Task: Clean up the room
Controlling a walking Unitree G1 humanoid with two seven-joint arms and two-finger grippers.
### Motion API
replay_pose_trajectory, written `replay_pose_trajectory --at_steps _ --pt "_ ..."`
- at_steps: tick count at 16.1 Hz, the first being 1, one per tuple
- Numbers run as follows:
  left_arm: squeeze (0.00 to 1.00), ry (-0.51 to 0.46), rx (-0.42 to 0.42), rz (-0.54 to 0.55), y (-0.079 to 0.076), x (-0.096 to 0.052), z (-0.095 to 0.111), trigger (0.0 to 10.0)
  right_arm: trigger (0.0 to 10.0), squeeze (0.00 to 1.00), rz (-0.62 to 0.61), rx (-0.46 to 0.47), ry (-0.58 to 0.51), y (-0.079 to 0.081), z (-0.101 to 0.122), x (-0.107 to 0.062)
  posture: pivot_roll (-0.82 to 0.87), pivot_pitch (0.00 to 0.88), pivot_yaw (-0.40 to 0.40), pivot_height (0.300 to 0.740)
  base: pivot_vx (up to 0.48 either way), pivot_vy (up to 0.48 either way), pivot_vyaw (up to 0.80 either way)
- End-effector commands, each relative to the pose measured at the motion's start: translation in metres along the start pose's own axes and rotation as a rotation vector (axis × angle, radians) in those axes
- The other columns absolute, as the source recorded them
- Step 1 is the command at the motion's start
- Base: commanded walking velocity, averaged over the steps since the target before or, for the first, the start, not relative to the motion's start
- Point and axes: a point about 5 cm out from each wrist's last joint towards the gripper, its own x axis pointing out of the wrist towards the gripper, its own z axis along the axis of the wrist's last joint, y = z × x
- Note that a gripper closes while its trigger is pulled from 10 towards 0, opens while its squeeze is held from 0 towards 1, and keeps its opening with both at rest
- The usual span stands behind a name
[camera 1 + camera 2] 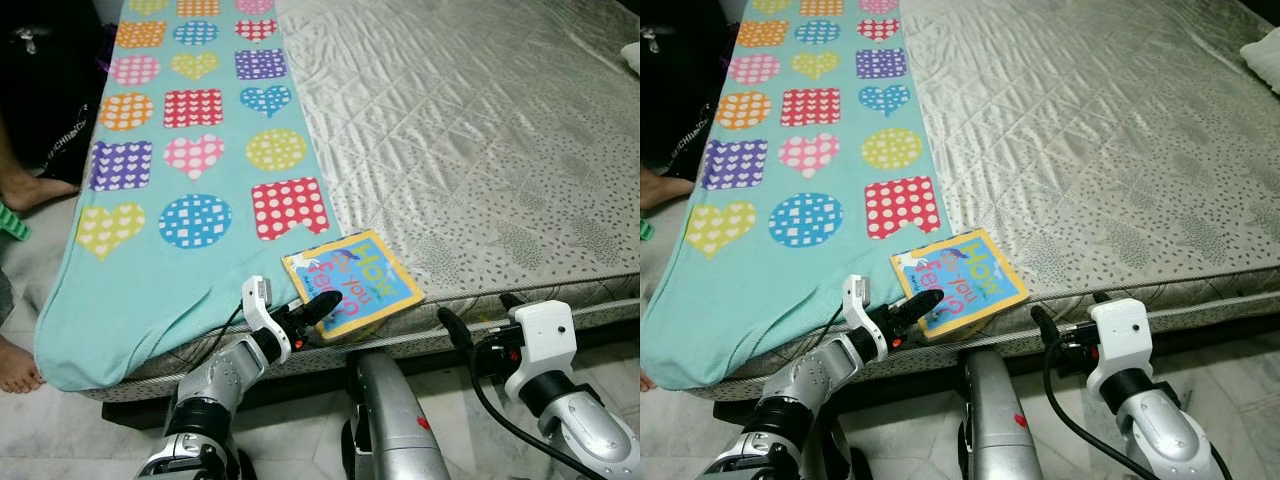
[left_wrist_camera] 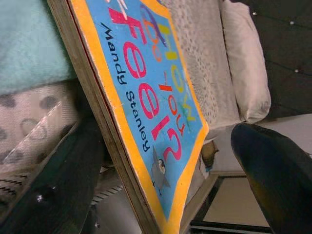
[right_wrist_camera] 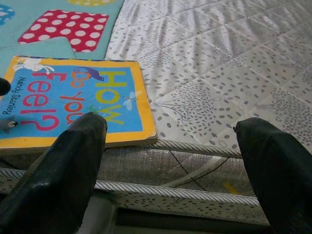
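At the mattress's point(image 1: 480, 150) near edge, the left gripper point(image 1: 318, 308) stands wide open, one finger over and one under the near left corner of the book point(image 1: 360, 283). The book lies flat, overhanging the edge, its long axis running left-near to right-far. Right gripper point(image 1: 478, 335) hovers open beside the edge. A teal blanket point(image 1: 190, 160) covers the left side; bare quilting stretches far right.

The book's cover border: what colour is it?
Orange-yellow, framing the blue cover of the book; clearest in the right wrist view.
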Motion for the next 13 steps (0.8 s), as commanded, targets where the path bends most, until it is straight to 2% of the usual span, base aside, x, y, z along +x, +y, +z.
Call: replay_pose_trajectory --at_steps 1,4,6,7,9,13 --pt "0.00 -0.001 -0.014 -0.002 0.002 0.000 -0.003 10.0 10.0 0.00 0.010 0.005 0.001 0.001 0.001 -0.003 -0.35 0.195 -0.032 0.530 0.000 0.000 0.00" --pt "0.00 -0.113 -0.078 0.018 0.013 -0.006 0.006 10.0 10.0 0.00 0.016 0.008 0.003 0.001 0.002 -0.003 -0.36 0.198 -0.033 0.530 0.000 0.000 0.00" --pt "0.00 -0.113 -0.095 0.006 0.013 -0.006 0.006 10.0 10.0 0.00 0.016 0.009 0.004 0.001 0.002 -0.003 -0.36 0.197 -0.034 0.530 0.000 0.000 0.00" --pt "0.00 -0.130 -0.115 -0.015 0.011 -0.004 0.008 0.0 10.0 0.00 0.014 0.008 0.004 0.001 0.002 -0.003 -0.36 0.197 -0.035 0.530 0.000 0.000 0.00" --pt "0.00 -0.136 -0.145 -0.056 0.008 -0.002 0.010 0.0 10.0 0.00 0.012 0.007 0.003 0.000 0.002 -0.002 -0.36 0.196 -0.035 0.530 0.000 0.000 0.00" --pt "0.00 -0.114 -0.171 -0.059 0.013 -0.004 0.006 0.0 10.0 0.00 0.009 0.006 0.003 0.001 0.003 -0.002 -0.36 0.196 -0.035 0.530 0.000 0.000 0.00"
